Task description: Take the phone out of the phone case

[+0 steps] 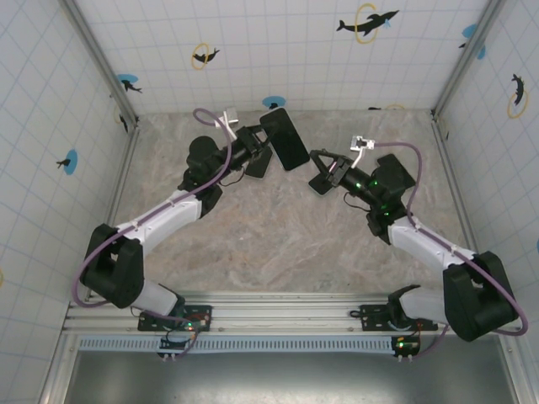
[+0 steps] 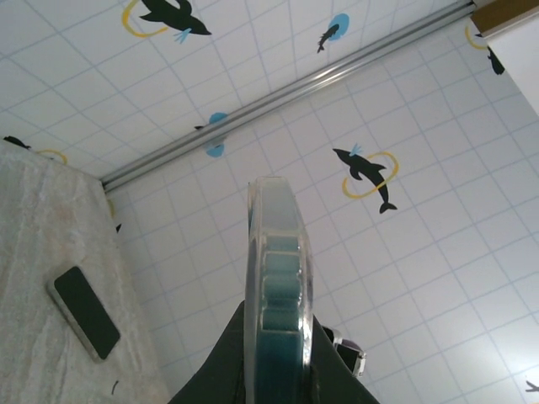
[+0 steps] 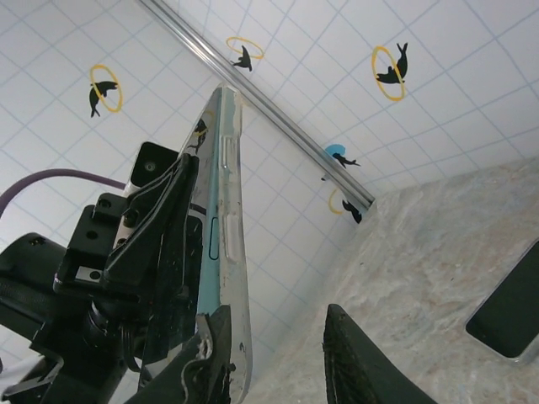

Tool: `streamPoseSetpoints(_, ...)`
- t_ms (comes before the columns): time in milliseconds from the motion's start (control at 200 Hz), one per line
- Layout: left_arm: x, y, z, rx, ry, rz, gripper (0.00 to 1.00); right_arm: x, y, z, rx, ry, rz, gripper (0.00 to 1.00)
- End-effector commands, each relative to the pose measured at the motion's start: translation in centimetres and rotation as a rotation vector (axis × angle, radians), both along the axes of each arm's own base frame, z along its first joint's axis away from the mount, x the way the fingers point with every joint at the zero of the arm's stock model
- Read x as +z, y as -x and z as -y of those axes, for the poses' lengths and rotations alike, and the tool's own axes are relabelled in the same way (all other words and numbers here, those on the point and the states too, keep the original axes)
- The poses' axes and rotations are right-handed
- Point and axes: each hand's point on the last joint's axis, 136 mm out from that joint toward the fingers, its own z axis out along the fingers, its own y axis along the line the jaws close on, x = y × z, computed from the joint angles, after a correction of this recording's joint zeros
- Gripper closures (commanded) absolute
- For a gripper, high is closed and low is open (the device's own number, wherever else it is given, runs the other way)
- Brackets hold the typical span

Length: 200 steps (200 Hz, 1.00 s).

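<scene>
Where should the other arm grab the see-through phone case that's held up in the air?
Best guess: pinch the long side rim of the clear plastic phone case, coming in from the right with the open right tool. The left tool clamps its flat faces, so that thin edge, which points toward the right arm, is the part left free.

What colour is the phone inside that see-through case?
Teal: the slim phone shows edge-on through its clear plastic case, best in the left wrist view.
</scene>
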Motion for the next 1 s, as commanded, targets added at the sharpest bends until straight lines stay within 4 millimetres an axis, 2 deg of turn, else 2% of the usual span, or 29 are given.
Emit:
streamPoseSetpoints(0, 3.5, 1.0, -0.2, -0.018, 0.112, 0.082, 1.00, 0.2, 0.7, -0.8, 0.045, -0.034, -0.001, 0.69)
streamPoseSetpoints(105, 3.4, 0.9, -0.1, -0.022, 0.120, 0.077, 1.00, 0.2, 0.8, -1.3, 0.071, -0.033, -0.007, 0.70)
streamPoseSetpoints(290, 4.6, 0.8, -0.4, -0.025, 0.213, 0.074, 1.00, 0.1, 1.2, -2.0, 0.106, -0.058, -0.037, 0.71)
streamPoseSetpoints(305, 3.7, 0.8, -0.3, -0.026, 0.207, 0.055, 1.00, 0.1, 1.2, -2.1, 0.110, -0.060, -0.040, 0.71)
streamPoseSetpoints(370, 3.7, 0.8, -0.2, -0.026, 0.230, 0.043, 1.00, -0.2, 1.3, -2.5, 0.119, -0.054, -0.060, 0.71)
streamPoseSetpoints(435, 3.6, 0.8, 0.1, -0.030, 0.225, 0.035, 1.00, 0.6, 1.5, -2.4, 0.124, -0.108, -0.066, 0.70)
streamPoseSetpoints(536, 2.0, 0.4, 0.7, -0.020, 0.166, -0.001, 1.00, 2.1, 1.5, -2.8, 0.142, -0.153, -0.072, 0.69)
streamPoseSetpoints(621, 2.1, 0.5, 0.9, -0.030, 0.183, 0.005, 1.00, 2.6, 1.4, -2.9, 0.134, -0.175, -0.081, 0.68)
streamPoseSetpoints(721, 2.4, 0.4, 0.7, -0.016, 0.187, 0.014, 1.00, 2.2, 1.3, -2.3, 0.112, -0.162, -0.089, 0.69)
streamPoseSetpoints(851, 2.6, 0.4, 0.4, -0.010, 0.180, 0.029, 1.00, 0.9, 0.7, -0.2, 0.036, -0.142, -0.116, 0.67)
streamPoseSetpoints(996, 2.5, 0.3, 0.2, 0.002, 0.172, 0.025, 1.00, 2.6, 0.9, 0.9, 0.032, -0.188, -0.075, 0.65)
